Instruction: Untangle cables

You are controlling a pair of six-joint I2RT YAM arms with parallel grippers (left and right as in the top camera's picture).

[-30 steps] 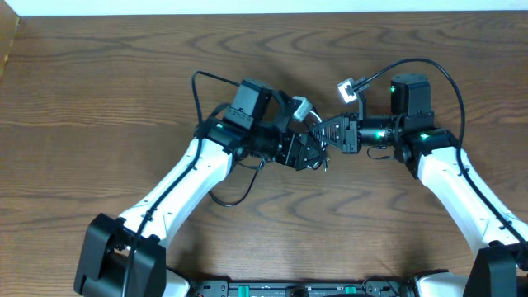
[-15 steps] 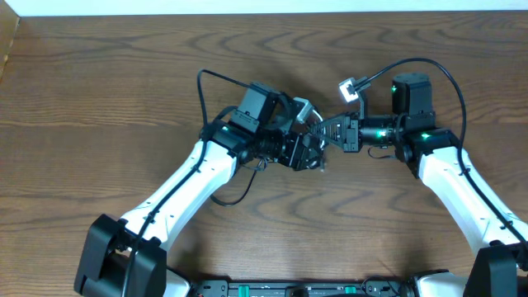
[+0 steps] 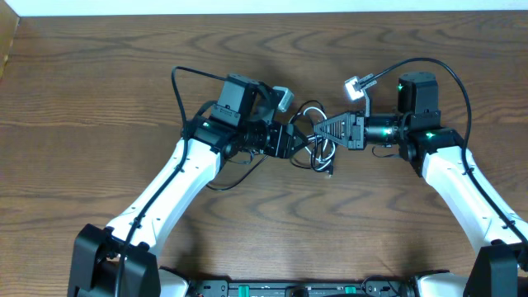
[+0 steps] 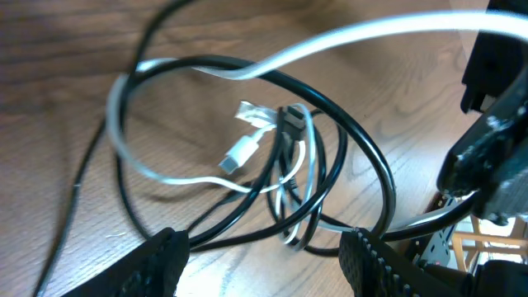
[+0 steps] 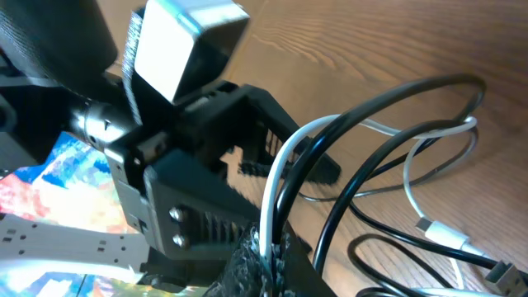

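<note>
Step in hand: I am judging this to be the separating stage; the tangle (image 3: 318, 150) is not yet pulled apart.
Right claw (image 5: 264, 247): clenched, pinching the white cord (image 4: 371, 33) and the black cord (image 4: 373, 157) together at 6 o'clock of its wrist view.
Left claw (image 4: 272, 260): released, with its fingers (image 4: 157, 264) spread wide and gripping nothing.
Tangle position: held up off the table (image 3: 99, 82) between the two claws, with loops sagging toward 6 o'clock overhead. Black loops are circling the white plug (image 4: 239, 153).
Next move: I am expecting to close the left claw on one cord only, probably the black loop at its 12 o'clock, then draw it toward 9 o'clock.
</note>
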